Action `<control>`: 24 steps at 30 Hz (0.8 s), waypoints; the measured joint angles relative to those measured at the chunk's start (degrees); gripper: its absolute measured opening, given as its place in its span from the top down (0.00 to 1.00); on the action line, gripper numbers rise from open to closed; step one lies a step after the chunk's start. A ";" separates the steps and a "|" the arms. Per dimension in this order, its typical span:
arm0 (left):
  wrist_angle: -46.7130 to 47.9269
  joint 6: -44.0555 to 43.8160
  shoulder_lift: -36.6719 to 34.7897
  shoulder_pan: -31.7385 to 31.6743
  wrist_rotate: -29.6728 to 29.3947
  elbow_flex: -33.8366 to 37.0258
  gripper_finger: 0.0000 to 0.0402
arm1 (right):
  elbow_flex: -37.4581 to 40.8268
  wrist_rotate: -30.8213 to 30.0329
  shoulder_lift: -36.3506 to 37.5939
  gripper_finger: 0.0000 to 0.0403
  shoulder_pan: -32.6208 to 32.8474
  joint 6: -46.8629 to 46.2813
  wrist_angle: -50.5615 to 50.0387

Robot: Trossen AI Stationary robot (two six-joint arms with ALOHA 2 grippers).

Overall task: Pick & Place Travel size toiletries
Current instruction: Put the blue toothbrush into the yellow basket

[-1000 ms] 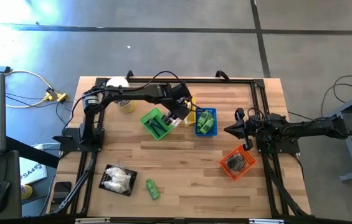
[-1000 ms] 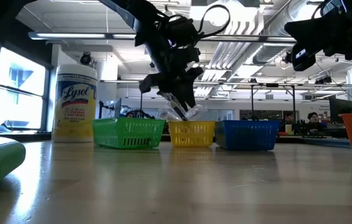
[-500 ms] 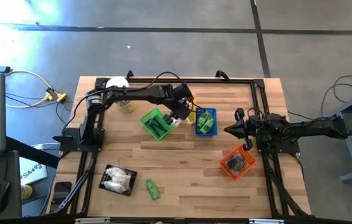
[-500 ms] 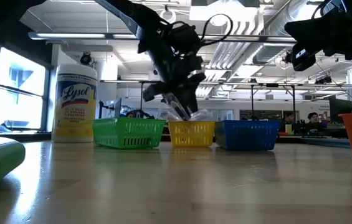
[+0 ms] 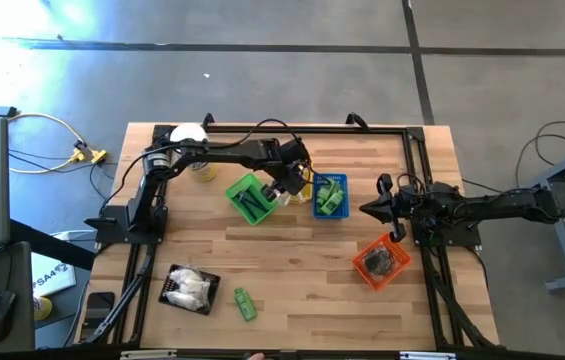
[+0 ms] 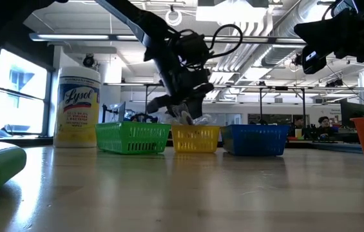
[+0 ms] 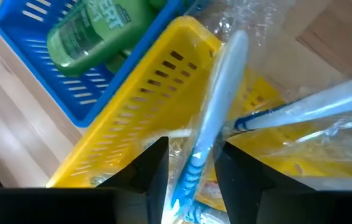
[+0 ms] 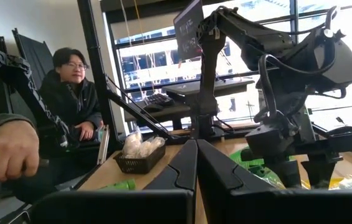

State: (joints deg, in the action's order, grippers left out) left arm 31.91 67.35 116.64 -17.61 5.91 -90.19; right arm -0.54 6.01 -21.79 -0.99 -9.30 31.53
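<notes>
My left gripper hangs over the yellow basket, part open around a clear-wrapped toothbrush with a white and blue handle. In the low view the gripper sits just above the yellow basket's rim. Another wrapped toothbrush lies inside that basket. A green bottle lies in the blue basket. My right gripper is shut and holds nothing, off at the table's right side, raised above it. My left gripper has the wrapped toothbrush's handle between its two open fingers. The fingers come slanting down from above, and the toothbrush runs out forward between them. It rests in the yellow basket, its far end reaching past the rim.
The green basket holds dark pieces, left of the yellow one. An orange basket stands at the right. A black tray with white packets and a green bottle lie near the front. The big white jar stands at the back left.
My left gripper has sunk toward the yellow basket and the wrapped toothbrush, staying part open and rolling a little. The gripper now sits lower, at the basket's rim.
</notes>
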 joint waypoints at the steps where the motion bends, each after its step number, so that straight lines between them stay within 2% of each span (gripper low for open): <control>1: -0.37 0.00 0.00 0.00 0.00 0.00 0.71 | 0.00 -0.03 0.01 1.00 0.00 0.01 0.00; 3: -0.44 0.07 -0.30 0.00 -0.02 0.00 0.77 | 0.00 -0.03 0.01 1.00 0.00 0.04 0.02; 6: -0.93 0.05 -0.68 0.00 0.00 -0.06 0.91 | 0.00 -0.03 0.01 1.00 0.00 0.07 0.04; 8: -0.89 -0.09 -0.67 0.00 -0.02 -0.07 0.96 | 0.00 -0.03 0.01 1.00 0.00 0.07 0.06; 13: -1.36 -0.73 -0.82 0.04 -0.02 -0.05 0.94 | 0.00 -0.03 0.01 1.00 0.00 0.07 0.09; 16: -2.52 -1.61 -2.26 0.25 0.59 0.03 0.97 | 0.00 -0.05 0.01 1.00 0.00 0.07 0.11; 20: -4.78 -2.23 -4.79 0.80 4.19 0.02 0.97 | 0.02 -0.05 -0.01 1.00 0.00 0.07 0.16; 24: -9.13 -7.82 -6.34 0.92 9.16 -0.02 0.98 | 0.02 -0.05 0.01 1.00 0.00 -0.03 0.45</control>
State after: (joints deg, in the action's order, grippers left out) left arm 22.79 59.53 110.30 -16.69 15.07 -90.21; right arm -0.51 5.96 -21.78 -0.99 -9.33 31.98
